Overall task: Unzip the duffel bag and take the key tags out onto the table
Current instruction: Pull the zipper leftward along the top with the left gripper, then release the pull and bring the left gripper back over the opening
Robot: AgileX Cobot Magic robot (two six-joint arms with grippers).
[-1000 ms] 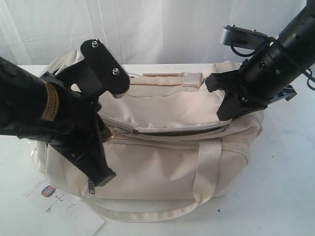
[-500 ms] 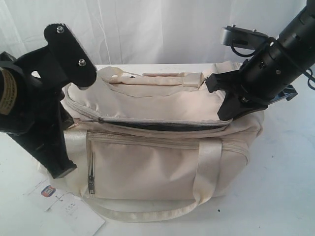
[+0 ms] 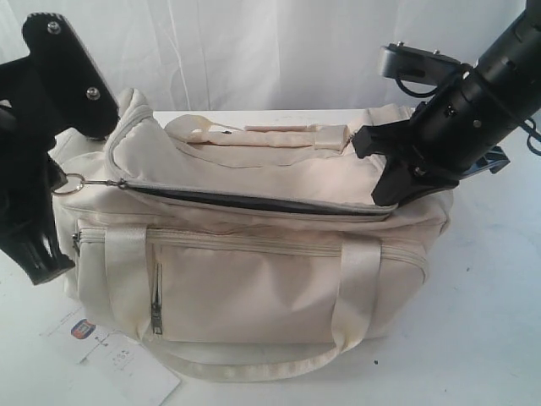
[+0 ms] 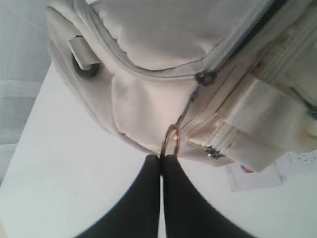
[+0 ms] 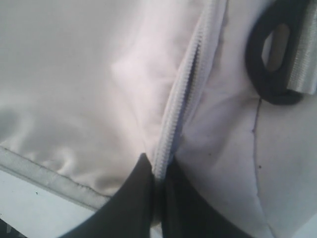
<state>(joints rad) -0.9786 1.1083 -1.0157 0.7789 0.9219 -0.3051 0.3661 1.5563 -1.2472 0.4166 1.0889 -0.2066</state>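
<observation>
The cream duffel bag (image 3: 262,254) lies on the white table (image 3: 482,338). Its top zipper (image 3: 254,203) gapes along most of its length, showing dark lining. My left gripper (image 4: 162,157) is shut on the metal pull ring (image 4: 171,141), which also shows at the bag's left end (image 3: 69,183), linked to the slider (image 4: 204,77). At the bag's right end my right gripper (image 5: 157,171) is shut on the zipper tape (image 5: 185,99), and in the exterior view it (image 3: 385,186) presses into the fabric. The key tags are hidden.
A white paper hang-tag (image 3: 118,359) with an orange-blue logo lies on the table before the bag's left front corner. The front zip pocket (image 3: 254,288) is closed. Webbing handles (image 3: 254,364) droop over the front. A white curtain hangs behind.
My left gripper has pulled the ring and slider leftwards to the bag's left end, and the zipper gap has lengthened. The right gripper has held still.
</observation>
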